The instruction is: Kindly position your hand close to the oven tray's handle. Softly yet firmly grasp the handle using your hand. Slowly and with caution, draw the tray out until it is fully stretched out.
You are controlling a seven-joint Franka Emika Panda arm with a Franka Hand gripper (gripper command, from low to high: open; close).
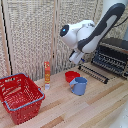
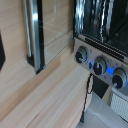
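One pincer (image 1: 75, 58) hovers above oven tray (image 1: 95, 73), touching nothing; jaw gap unclear.

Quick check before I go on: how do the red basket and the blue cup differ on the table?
The red basket is a large open perforated plastic box with blue-trimmed rim; the blue cup is much smaller, with solid walls. The basket sits at the exterior view's left near the front edge; the cup sits nearer the middle, closer to the oven. Both stand upright with open tops on the wooden table.
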